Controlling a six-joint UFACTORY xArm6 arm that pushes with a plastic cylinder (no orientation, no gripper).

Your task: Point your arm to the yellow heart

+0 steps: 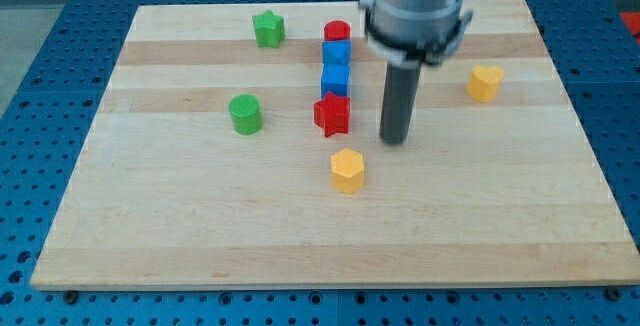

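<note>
The yellow heart (486,82) lies on the wooden board (200,226) at the view's right. My tip (394,142) rests on the board near the middle, left of and a little below the heart, well apart from it. The tip stands just right of the red star (332,114) and up and to the right of a yellow pentagon-like block (348,170). It touches no block.
A column of blocks stands left of the rod: a red cylinder (337,32) at the top, then two blue blocks (336,53) (335,78), then the red star. A green star (268,29) and a green cylinder (245,114) lie further left.
</note>
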